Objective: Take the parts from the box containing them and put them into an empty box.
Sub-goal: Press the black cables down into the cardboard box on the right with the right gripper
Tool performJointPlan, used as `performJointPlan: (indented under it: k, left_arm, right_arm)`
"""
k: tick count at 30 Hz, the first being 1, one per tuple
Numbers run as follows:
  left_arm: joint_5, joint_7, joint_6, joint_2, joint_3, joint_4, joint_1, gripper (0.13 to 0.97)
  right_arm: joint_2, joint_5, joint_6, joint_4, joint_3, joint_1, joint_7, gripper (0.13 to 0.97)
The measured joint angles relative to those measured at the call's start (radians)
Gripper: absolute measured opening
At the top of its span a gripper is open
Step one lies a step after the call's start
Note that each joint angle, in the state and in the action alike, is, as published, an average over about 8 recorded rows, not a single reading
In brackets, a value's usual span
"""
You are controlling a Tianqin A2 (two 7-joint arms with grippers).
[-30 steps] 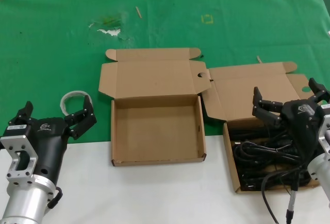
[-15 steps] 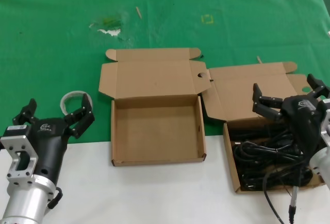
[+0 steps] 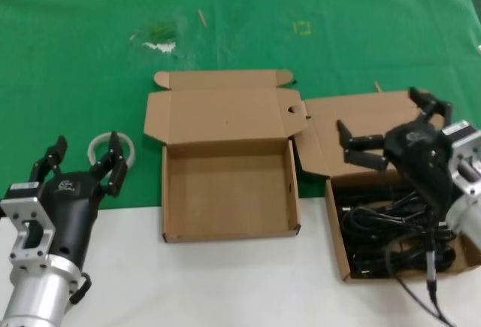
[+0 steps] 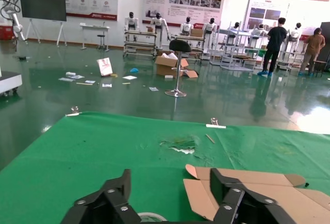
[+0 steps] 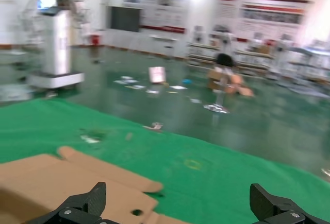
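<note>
— What's in front of you, biggest things first?

— A green cloth covers the far part of the table, and a white strip runs along my near edge. Two open cardboard boxes sit side by side. The empty box is in the middle, lid folded back. The full box is just to its right, the two lids touching (or nearly so). Black cables lie coiled inside it, filling the tray.

— And your hands?

— My right gripper hangs over the full box's lid and back edge, fingers spread wide, holding nothing. My left gripper waits at the left, over the cloth's near edge, fingers also apart and empty. A pale hose loop lies on the cloth just behind it.
</note>
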Motion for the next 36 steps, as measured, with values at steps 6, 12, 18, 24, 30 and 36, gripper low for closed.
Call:
performJointPlan:
  k: [6, 12, 18, 24, 30, 36]
  left_arm:
    - [0.000, 0.000, 0.000, 0.000, 0.000, 0.000, 0.000, 0.496]
    - [0.000, 0.000, 0.000, 0.000, 0.000, 0.000, 0.000, 0.416]
    - [0.000, 0.000, 0.000, 0.000, 0.000, 0.000, 0.000, 0.320]
    - [0.000, 0.000, 0.000, 0.000, 0.000, 0.000, 0.000, 0.242]
    - [0.000, 0.000, 0.000, 0.000, 0.000, 0.000, 0.000, 0.177]
    - [0.000, 0.000, 0.000, 0.000, 0.000, 0.000, 0.000, 0.164]
  right_arm:
    - [0.092, 0.009, -0.191, -0.032, -0.040, 0.099, -0.039, 0.966]
    - [0.193, 0.002, -0.395, -0.078, -0.101, 0.230, -0.043, 0.966]
    - [0.264, -0.038, -0.594, -0.162, -0.180, 0.386, -0.071, 0.966]
    - [0.296, -0.109, -0.801, -0.293, -0.276, 0.542, -0.161, 0.966]
    - [0.280, -0.196, -0.984, -0.467, -0.376, 0.700, -0.264, 0.966]
    - [0.246, -0.304, -1.112, -0.614, -0.473, 0.832, -0.339, 0.966]
